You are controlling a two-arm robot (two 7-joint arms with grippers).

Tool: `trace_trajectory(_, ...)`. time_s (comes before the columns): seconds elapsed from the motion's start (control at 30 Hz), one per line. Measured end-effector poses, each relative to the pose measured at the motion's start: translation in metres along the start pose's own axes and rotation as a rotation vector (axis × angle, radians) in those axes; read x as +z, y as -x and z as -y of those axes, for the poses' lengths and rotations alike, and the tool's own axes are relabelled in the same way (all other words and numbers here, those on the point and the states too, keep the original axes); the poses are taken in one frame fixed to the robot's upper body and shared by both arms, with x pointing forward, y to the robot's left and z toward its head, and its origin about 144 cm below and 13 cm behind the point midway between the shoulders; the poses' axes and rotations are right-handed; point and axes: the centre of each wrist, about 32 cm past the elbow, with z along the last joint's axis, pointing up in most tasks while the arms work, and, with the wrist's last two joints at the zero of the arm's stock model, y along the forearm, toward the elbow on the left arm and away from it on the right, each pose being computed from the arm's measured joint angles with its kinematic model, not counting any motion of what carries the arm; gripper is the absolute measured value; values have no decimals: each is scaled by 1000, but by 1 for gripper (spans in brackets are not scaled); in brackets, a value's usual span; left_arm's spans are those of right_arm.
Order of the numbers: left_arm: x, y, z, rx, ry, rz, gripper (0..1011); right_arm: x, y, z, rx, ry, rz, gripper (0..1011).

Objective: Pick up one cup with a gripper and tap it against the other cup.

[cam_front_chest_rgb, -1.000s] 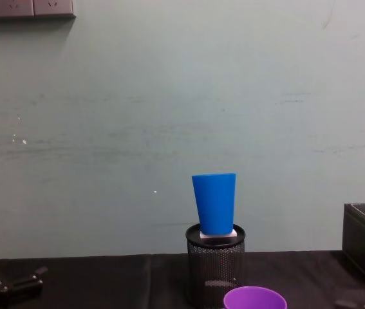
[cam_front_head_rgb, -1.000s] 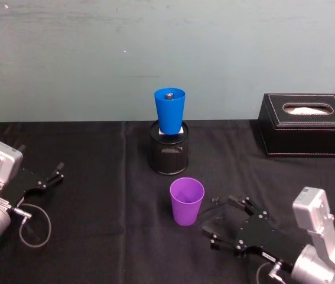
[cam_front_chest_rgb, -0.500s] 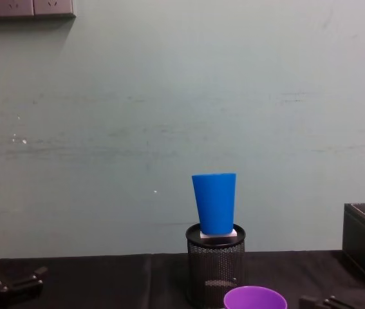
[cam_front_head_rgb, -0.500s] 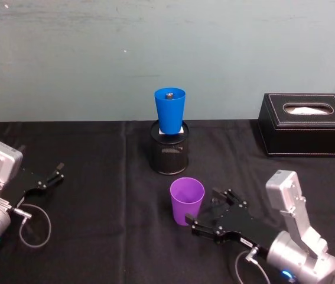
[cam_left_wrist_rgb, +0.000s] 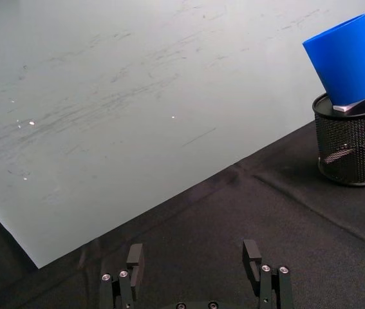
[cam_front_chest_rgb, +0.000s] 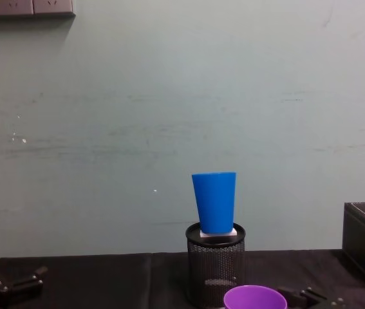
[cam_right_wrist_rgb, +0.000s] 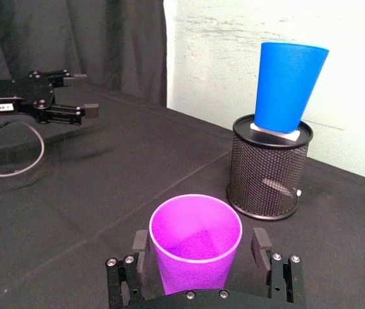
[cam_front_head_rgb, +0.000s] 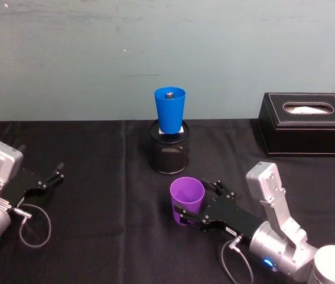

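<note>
Right hand [cam_front_head_rgb: 198, 204]: black flat fingers apart, one on each side of the purple plastic tapered tumbler [cam_front_head_rgb: 186, 198], a small gap showing on both sides in my right wrist view, and the tumbler standing upright on the black-clothed table [cam_front_head_rgb: 96, 177]. Just behind it, the bright blue plastic tapered tumbler [cam_front_head_rgb: 169, 111] sits upright on top of the black wire-mesh pen holder [cam_front_head_rgb: 168, 157], near the wall. Left hand [cam_front_head_rgb: 46, 177]: low over the table's left edge, fingers apart, well away from both tumblers.
</note>
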Motion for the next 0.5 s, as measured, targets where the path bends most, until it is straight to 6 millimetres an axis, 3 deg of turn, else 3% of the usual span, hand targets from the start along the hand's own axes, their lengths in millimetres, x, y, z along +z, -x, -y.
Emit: trace_trajectory(0.5,0,0,0,0,0,0,1000,-4,2,-19,-19,2,-14,1003)
